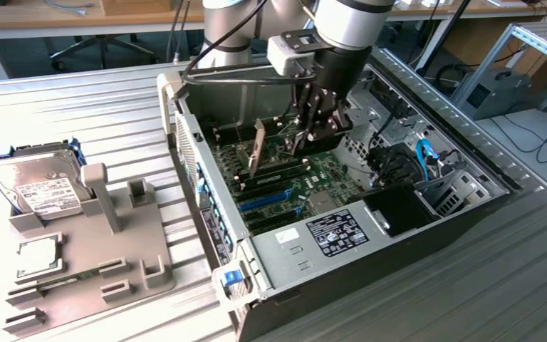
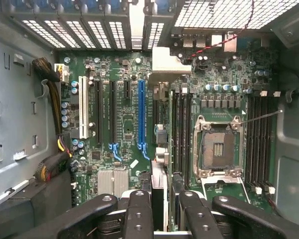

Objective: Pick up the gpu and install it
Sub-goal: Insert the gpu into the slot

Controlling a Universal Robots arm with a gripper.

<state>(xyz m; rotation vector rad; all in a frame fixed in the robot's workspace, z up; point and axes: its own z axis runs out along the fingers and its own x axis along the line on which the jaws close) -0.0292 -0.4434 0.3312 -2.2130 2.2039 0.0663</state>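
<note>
Gpu (image 2: 159,149) hanging edge-on, clamped by top edge between gripper (image 2: 159,211) fingers above motherboard (image 2: 124,119); seeming light, stiff, fragile; gripping bare edge, avoiding components.

We see the open computer case (image 1: 350,214) with its upper side uncovered, so access is from above. The gripper (image 1: 304,135) occupies the middle, closed on the upright gpu (image 2: 159,149) over the motherboard (image 2: 219,79). Toward the exterior view's right, cables (image 1: 426,160) and a black box (image 1: 402,210) crowd the bay. The blue slot (image 2: 141,114) and its neighbouring slots lie unobstructed. Case walls hem every side.
</note>
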